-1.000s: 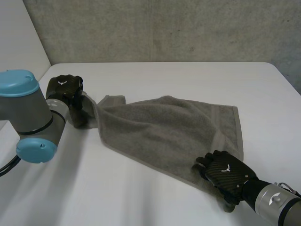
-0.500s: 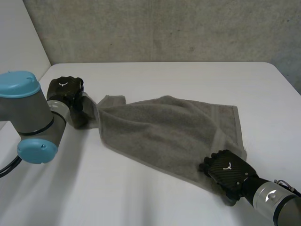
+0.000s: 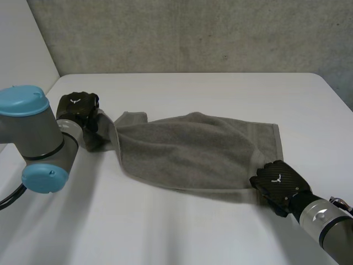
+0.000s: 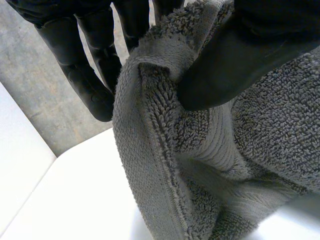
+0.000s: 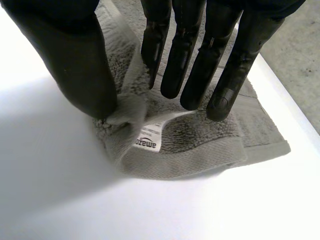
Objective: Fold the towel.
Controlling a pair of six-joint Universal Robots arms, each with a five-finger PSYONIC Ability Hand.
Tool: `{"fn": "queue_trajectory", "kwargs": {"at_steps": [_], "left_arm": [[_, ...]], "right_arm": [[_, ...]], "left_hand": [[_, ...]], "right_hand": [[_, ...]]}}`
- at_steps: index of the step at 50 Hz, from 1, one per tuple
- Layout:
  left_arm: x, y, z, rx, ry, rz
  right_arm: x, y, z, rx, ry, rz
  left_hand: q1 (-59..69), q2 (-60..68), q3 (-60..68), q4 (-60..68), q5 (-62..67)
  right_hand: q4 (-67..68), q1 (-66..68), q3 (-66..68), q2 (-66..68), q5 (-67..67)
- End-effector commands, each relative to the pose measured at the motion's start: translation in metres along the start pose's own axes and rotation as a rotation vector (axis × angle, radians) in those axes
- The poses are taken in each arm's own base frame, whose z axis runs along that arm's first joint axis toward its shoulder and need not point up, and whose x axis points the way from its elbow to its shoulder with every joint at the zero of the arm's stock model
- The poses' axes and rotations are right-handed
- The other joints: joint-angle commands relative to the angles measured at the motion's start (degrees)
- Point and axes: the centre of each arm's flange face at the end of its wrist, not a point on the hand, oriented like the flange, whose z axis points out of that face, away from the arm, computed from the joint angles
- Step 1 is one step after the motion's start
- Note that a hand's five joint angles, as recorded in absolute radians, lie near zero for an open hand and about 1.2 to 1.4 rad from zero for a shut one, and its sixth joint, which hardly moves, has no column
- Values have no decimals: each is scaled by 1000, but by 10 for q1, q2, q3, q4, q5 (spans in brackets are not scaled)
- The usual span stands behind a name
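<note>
A grey-brown towel lies spread and rumpled across the white table. My left hand is at its far left corner and is shut on it. In the left wrist view the thumb presses a bunched fold of towel against the fingers. My right hand is at the near right corner. In the right wrist view a raised fold of towel is pinched between the thumb and the fingers, beside a white label.
A concrete wall runs behind the table's far edge. The table's right edge lies well beyond the towel's far right corner. My left arm stands over the table's left side.
My right hand has slid right and a little away from me while its fingers closed on the near corner, dragging the towel's near edge straighter. The left hand has held still.
</note>
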Motion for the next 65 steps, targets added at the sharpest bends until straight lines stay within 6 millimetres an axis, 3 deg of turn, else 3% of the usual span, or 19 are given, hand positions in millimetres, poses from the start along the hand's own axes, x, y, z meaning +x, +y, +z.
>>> {"fn": "queue_trajectory", "kwargs": {"at_steps": [1, 3, 12, 14, 15, 17, 20, 21, 23, 24, 26, 29, 42, 47, 51, 56, 59, 61, 65], "left_arm": [[0, 1, 0, -4, 0, 0], [0, 1, -1, -3, 1, -1], [7, -13, -4, 33, 32, 4], [13, -35, -6, 100, 80, -3], [13, -35, -6, 101, 80, -3], [8, -66, -6, 189, 93, -17], [6, -92, -8, 256, 94, -42], [6, -92, -8, 256, 94, -43], [-1, -123, -18, 325, 93, -98], [-1, -123, -18, 326, 93, -99], [-13, -153, -33, 390, 88, -166], [-23, -178, -51, 450, 85, -217], [-56, -239, -118, 572, 104, -294], [-63, -239, -118, 533, 86, -302], [-67, -231, -110, 483, 70, -304], [-62, -171, -54, 256, 56, -311], [-59, -154, -42, 193, 58, -311], [-49, -121, -19, 78, 74, -278], [-38, -104, -1, 30, 87, -162]], "right_arm": [[4, 0, 1, -10, 20, -3], [9, -1, 3, -14, 38, -7], [45, -24, 12, 40, 147, -55], [76, -47, 17, 87, 247, -94], [76, -47, 17, 87, 248, -94], [94, -60, 19, 109, 314, -105], [156, -112, 13, 229, 530, -93], [156, -112, 13, 229, 531, -93], [186, -149, -8, 340, 629, -66], [186, -149, -8, 340, 629, -66], [203, -182, -37, 437, 683, -44], [212, -208, -66, 501, 705, -15], [216, -258, -148, 594, 747, -19], [220, -255, -149, 554, 739, -9], [221, -237, -125, 462, 655, 26], [208, -191, -61, 283, 417, 117], [200, -182, -45, 241, 360, 131], [180, -174, -19, 190, 273, 119], [171, -169, 4, 153, 249, 88]], "left_hand": [[-24, -60, -83, -68, -151], [-24, -60, -83, -68, -151], [-24, -60, -83, -68, -151], [-24, -60, -83, -68, -151], [-24, -60, -83, -68, -151], [-24, -60, -83, -68, -151], [-24, -60, -83, -68, -151], [-24, -60, -83, -68, -151], [-24, -60, -83, -68, -151], [-24, -60, -83, -68, -151], [-24, -60, -83, -68, -151], [-24, -60, -83, -68, -151], [-24, -60, -83, -68, -151], [-24, -60, -83, -68, -151], [-24, -60, -83, -68, -151], [-24, -60, -83, -68, -151], [-24, -60, -83, -68, -151], [-24, -60, -83, -68, -151], [-24, -60, -83, -68, -151]], "right_hand": [[121, 114, 117, 117, 121], [242, 236, 238, 238, 243], [243, 237, 239, 239, 243], [243, 237, 239, 239, 243], [243, 237, 239, 239, 243], [243, 237, 239, 239, 243], [243, 237, 239, 239, 243], [243, 237, 239, 239, 243], [243, 237, 239, 239, 243], [243, 237, 239, 239, 243], [243, 237, 239, 239, 243], [243, 237, 239, 239, 243], [243, 237, 239, 239, 243], [243, 237, 239, 239, 243], [243, 237, 239, 239, 243], [243, 237, 239, 239, 243], [243, 237, 239, 239, 243], [243, 237, 239, 239, 243], [243, 237, 239, 239, 243]]}}
